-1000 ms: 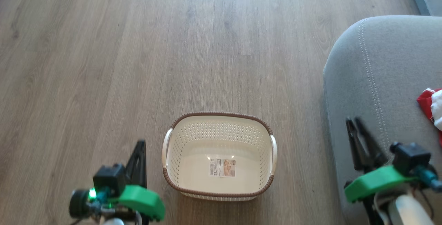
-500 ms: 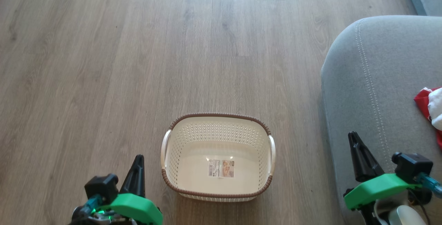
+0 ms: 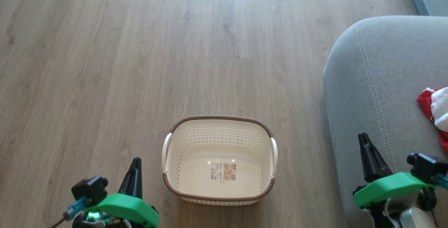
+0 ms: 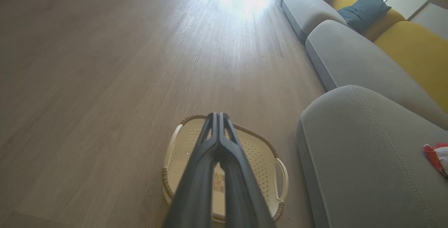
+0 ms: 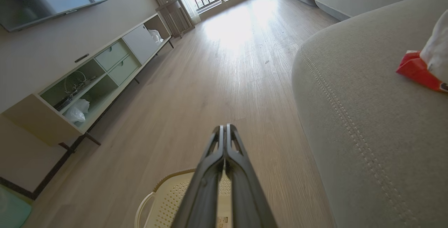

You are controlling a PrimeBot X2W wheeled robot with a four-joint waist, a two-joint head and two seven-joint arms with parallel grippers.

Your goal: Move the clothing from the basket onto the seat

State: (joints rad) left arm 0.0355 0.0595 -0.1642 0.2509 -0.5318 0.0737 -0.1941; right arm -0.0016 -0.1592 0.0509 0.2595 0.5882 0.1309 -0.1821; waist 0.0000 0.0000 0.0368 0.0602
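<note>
1. Clothing [image 3: 434, 111]: bright red fabric with a white panel, bunched, lying on the seat [image 3: 378, 81] and cut off by the head view's right edge.
2. Seat: light-grey upholstery, rounded corner, pale double stitching.
3. Basket [image 3: 217, 198]: cream, perforated walls, brown woven-look rim, two side handles. It stands upright on the wood floor [image 3: 140, 63] beside the seat, bottom label [image 3: 223, 171] exposed.
4. Left gripper [image 3: 135, 161]: fingers pressed together, holding nothing, left of the basket.
5. Right gripper [image 3: 364, 139]: fingers pressed together, holding nothing, over the seat, apart from the clothing.
</note>
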